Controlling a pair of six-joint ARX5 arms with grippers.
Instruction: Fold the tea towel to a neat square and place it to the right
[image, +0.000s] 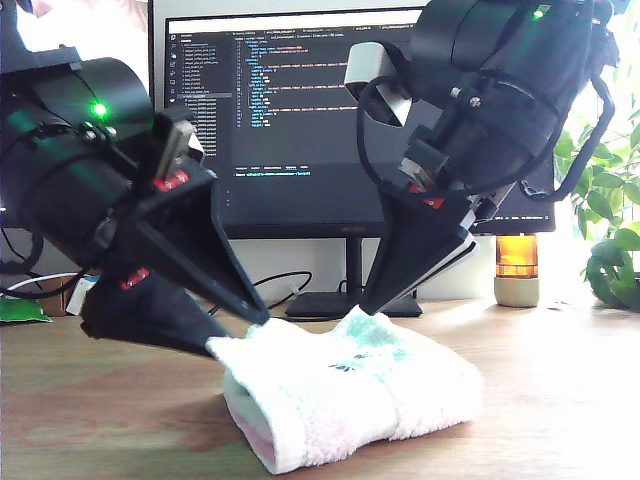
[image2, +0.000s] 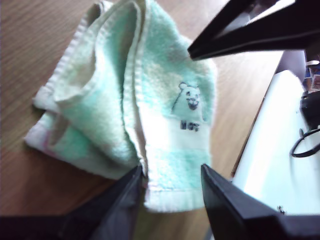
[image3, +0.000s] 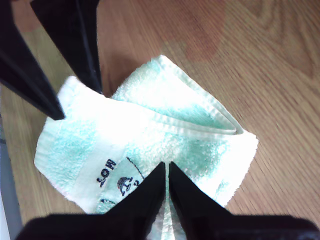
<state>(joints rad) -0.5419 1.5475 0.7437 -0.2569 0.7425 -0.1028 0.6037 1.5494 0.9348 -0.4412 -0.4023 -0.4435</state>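
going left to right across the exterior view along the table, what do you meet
black gripper at the towel's end → folded mint-green and white terry tea towel → amber glass lamp on a pale base → green leafy plant

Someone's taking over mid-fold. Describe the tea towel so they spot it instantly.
On the wooden desk, in front of the monitor, lies a folded bundle. That is the tea towel: fluffy, mint-and-white, with a small bear print, the only cloth there.

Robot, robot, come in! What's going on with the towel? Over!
My first gripper open, astride tea towel edge. My second gripper shut on it. Towel folded, lumpy, on the table. Nothing blocking.
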